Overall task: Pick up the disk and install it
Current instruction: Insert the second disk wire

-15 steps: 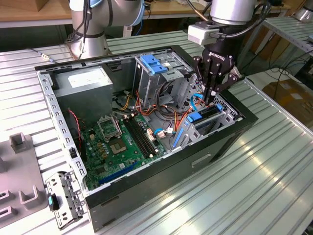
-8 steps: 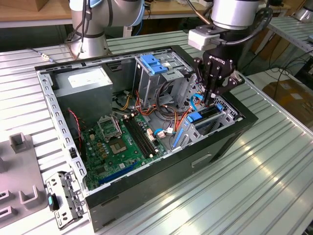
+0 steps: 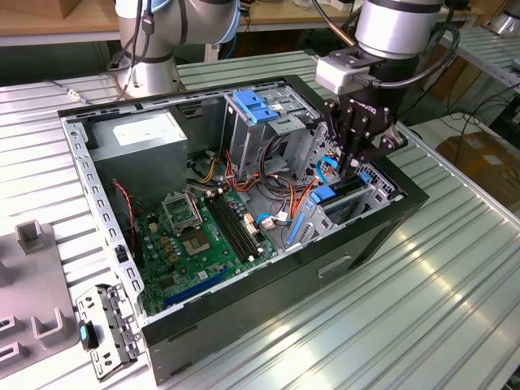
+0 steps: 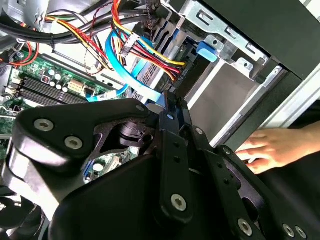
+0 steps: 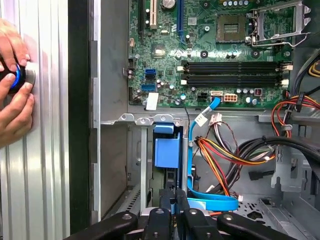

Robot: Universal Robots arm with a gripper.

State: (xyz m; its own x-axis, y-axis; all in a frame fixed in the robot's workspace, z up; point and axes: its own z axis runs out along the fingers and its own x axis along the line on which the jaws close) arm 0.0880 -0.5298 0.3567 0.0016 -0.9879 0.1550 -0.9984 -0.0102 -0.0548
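The black gripper (image 4: 172, 107) is the closest thing in both wrist views. Its two fingers (image 5: 167, 197) stand close together with a small gap between them, so the claw is nearly closed and most likely grasps something. In the exterior view, the gripper (image 3: 351, 166) hangs over the drive bay at the front corner of the open computer case (image 3: 244, 325), toward the exterior view's right.

The disk (image 5: 166, 150) sits already inside this bay, standing on its edge. Its light-blue rail shows just ahead of the fingertips, and I cannot tell if they touch it. A flat blue cable (image 5: 212, 202) curves beside the disk, next to a bundle of coloured wires (image 5: 225, 157).

The green motherboard (image 5: 210, 45) lies on the case floor. Outside the case, a person's hand (image 5: 12, 85) rests on a round button on the ribbed metal table (image 3: 455, 309).
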